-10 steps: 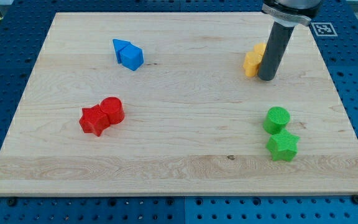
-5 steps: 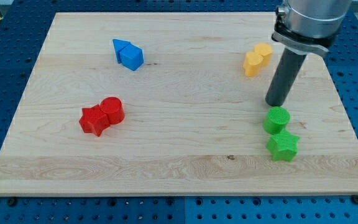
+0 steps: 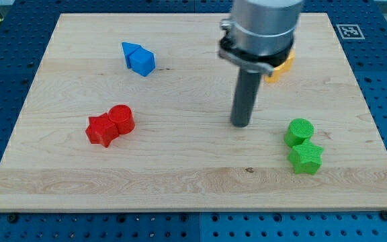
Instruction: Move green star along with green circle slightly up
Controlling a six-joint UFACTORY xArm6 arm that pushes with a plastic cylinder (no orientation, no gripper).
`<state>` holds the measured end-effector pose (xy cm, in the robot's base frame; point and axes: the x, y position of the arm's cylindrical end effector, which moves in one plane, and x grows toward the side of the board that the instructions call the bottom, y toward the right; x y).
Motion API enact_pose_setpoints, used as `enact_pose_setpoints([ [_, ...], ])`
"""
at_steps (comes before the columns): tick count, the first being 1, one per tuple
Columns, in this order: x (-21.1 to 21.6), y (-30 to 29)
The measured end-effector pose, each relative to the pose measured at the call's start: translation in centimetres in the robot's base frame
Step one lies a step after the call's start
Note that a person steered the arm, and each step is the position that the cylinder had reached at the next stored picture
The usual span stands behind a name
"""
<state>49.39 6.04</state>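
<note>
The green circle [image 3: 299, 130] sits at the view's right on the wooden board [image 3: 180, 175]. The green star [image 3: 306, 158] lies just below it, touching it. My tip [image 3: 240, 124] rests on the board to the left of the green circle, about a block and a half away from it. It touches no block.
Two blue blocks [image 3: 138, 58] sit together at the upper left. A red circle [image 3: 121, 118] and a red star [image 3: 101, 130] touch at the left. Yellow blocks [image 3: 279, 67] at the upper right are mostly hidden behind the arm.
My tip has moved from beside the yellow blocks down to just above the green circle, then left and slightly down. No block has moved.
</note>
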Motion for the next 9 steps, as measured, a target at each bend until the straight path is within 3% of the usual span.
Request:
enact_pose_setpoints([
  [1,7.0,0.1],
  [2,11.0,2.8],
  [5,10.6,11.6],
  [9,8.4,10.5],
])
